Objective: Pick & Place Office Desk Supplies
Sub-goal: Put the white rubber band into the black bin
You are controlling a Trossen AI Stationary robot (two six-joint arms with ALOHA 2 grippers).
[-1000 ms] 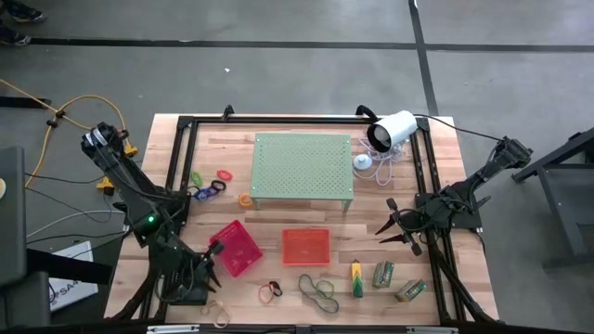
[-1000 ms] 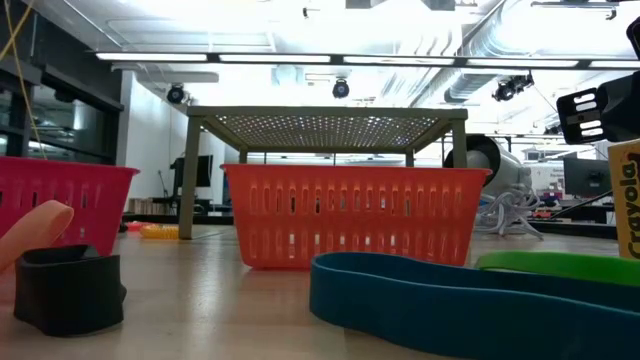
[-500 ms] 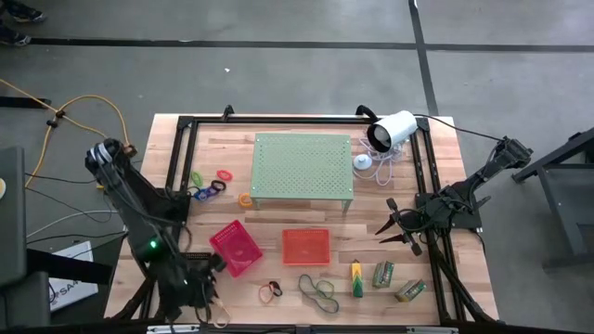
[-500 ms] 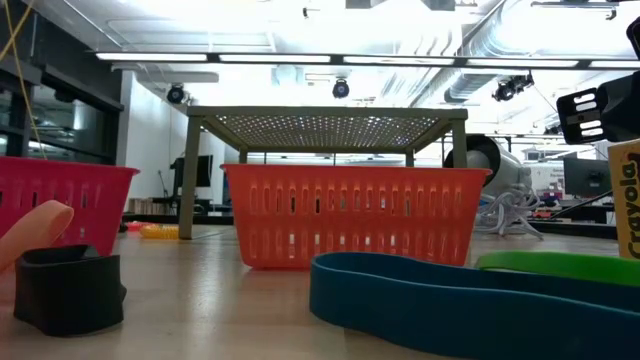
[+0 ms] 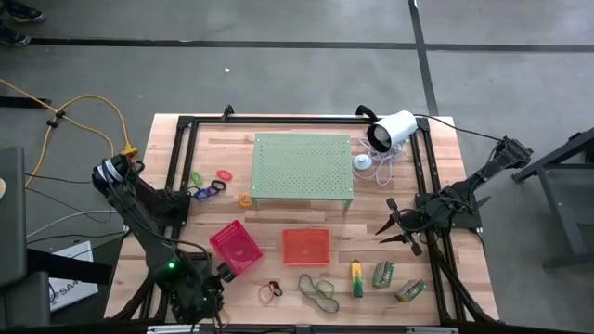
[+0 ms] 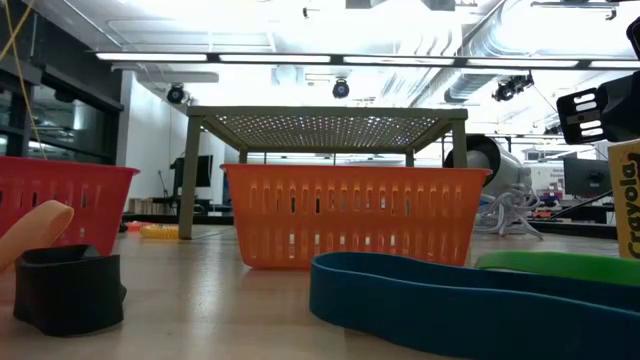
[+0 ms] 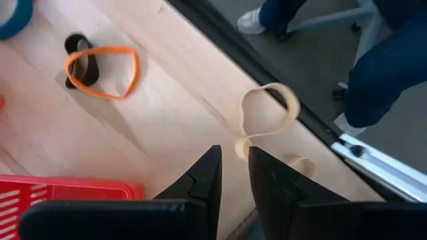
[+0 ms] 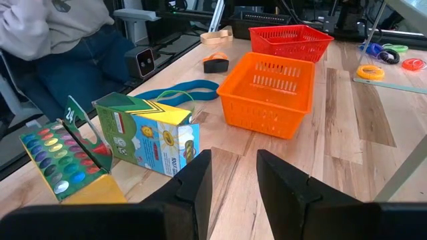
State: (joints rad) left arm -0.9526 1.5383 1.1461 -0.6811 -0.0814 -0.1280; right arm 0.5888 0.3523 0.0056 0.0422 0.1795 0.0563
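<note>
A tan rubber-band loop (image 7: pixel 268 119) lies twisted on the wood by the table's near left edge. My left gripper (image 7: pixel 232 152) hangs above it, pointing steeply down, its fingers a narrow gap apart with nothing between them; in the high view it is at the front left (image 5: pixel 213 299). An orange band over a black one (image 7: pixel 100 63) lies farther in. Green and blue bands (image 5: pixel 318 291), a yellow-green box (image 5: pixel 355 278) and two green packs (image 5: pixel 383 274) lie along the near edge. My right gripper (image 5: pixel 385 224) waits open at the right.
A pink-red tray (image 5: pixel 236 249) and an orange tray (image 5: pixel 305 247) sit mid-table, with a pale green perforated stand (image 5: pixel 303 167) behind them. Coloured rings (image 5: pixel 209 186) lie at the far left. A white lamp (image 5: pixel 392 130) sits at the far right. A person's legs (image 7: pixel 387 73) are beyond the near edge.
My left gripper has gone toward the table's near edge and down, tipping to point more steeply at the table. It now stands over the tan band. Its finger gap looks the same. The right arm has kept still.
</note>
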